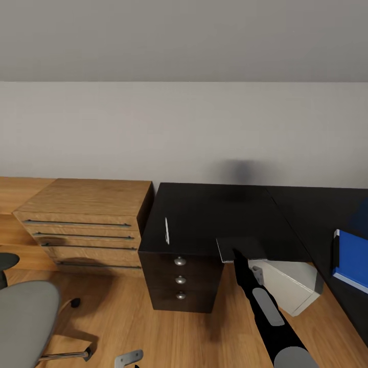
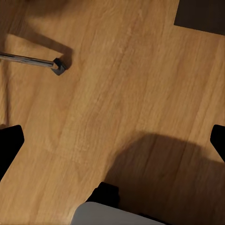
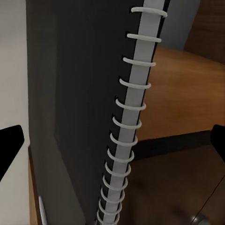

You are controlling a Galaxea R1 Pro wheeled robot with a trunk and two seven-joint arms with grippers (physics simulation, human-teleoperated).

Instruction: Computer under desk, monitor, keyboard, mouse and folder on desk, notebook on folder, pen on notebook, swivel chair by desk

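The desk [image 1: 214, 209] has a glossy black top. A thin white pen [image 1: 166, 230] lies near its front left corner. A dark grey spiral-bound notebook [image 1: 240, 248] rests at the desk's front edge, and my right gripper [image 1: 236, 254] reaches up to it. In the right wrist view the notebook [image 3: 70, 108] stands close between the widely spread fingers [image 3: 9, 145], so my right gripper [image 3: 112, 140] is open. The blue folder [image 1: 350, 260] lies on the desk's right part. The pale computer [image 1: 289, 286] sits tilted under the desk. The grey swivel chair [image 1: 23, 322] is at lower left. My left gripper [image 2: 112, 140] hangs open over the floor.
A light-wood drawer cabinet [image 1: 87, 220] stands left of the desk against the wall. A black drawer unit [image 1: 179, 278] with three knobs sits under the desk's left end. A chrome chair leg with its castor [image 2: 57, 66] lies on the wood floor near my left gripper.
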